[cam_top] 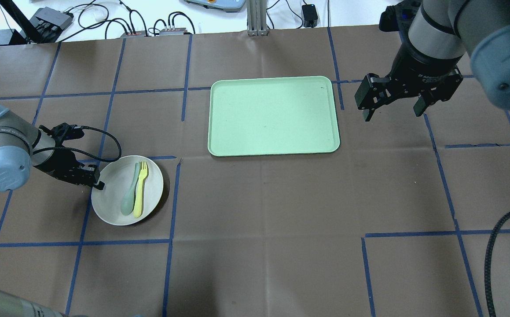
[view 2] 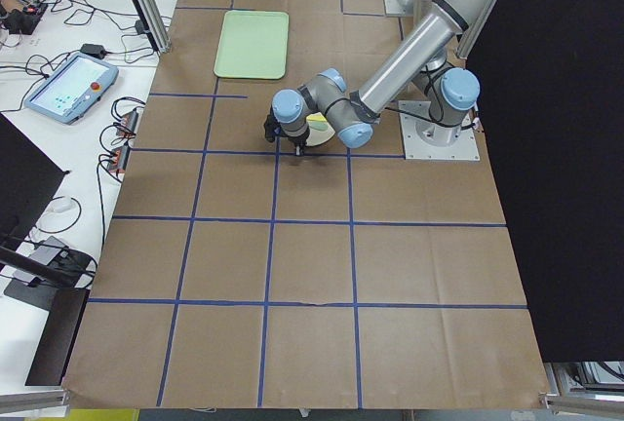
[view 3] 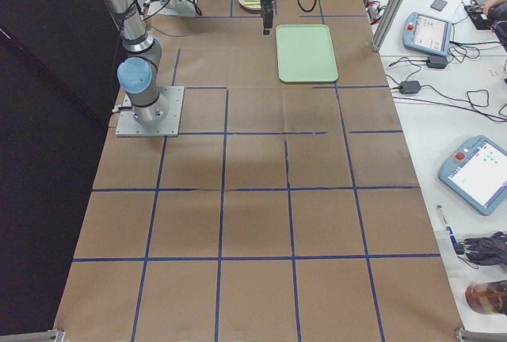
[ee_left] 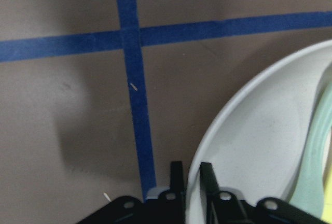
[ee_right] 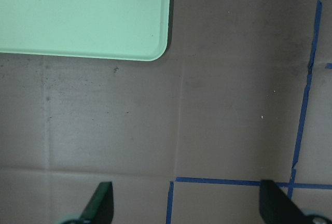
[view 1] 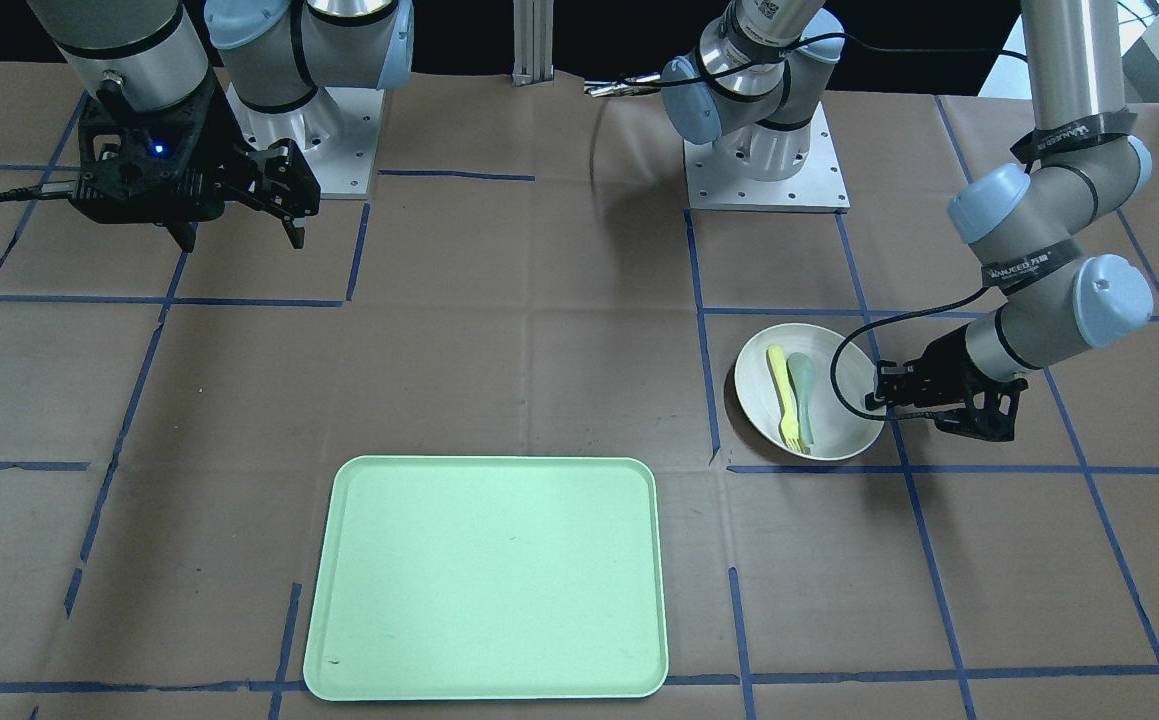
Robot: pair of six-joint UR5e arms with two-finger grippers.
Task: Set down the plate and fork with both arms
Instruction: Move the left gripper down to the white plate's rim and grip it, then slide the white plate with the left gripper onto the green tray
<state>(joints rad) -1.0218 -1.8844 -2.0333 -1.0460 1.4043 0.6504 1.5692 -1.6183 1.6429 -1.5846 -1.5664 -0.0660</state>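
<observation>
Left gripper (cam_top: 97, 184) clamped on plate (cam_top: 109, 209) rim, one finger (ee_left: 177, 176) outside, other inside. Plate flat on table (cam_top: 259, 220), well apart from green tray (cam_top: 274, 114). Fork (cam_top: 141, 193) lies in plate, touching pale spoon (cam_top: 129, 198) alongside. Right gripper (cam_top: 392, 114) spread wide, holding nothing, raised above table beside tray.

Round off-white plate (cam_top: 110, 199) lies flat; slim yellow fork (cam_top: 141, 189) rests inside, tines away from robot.

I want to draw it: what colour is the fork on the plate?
Bright yellow; the fork shows clearest in the overhead view.
</observation>
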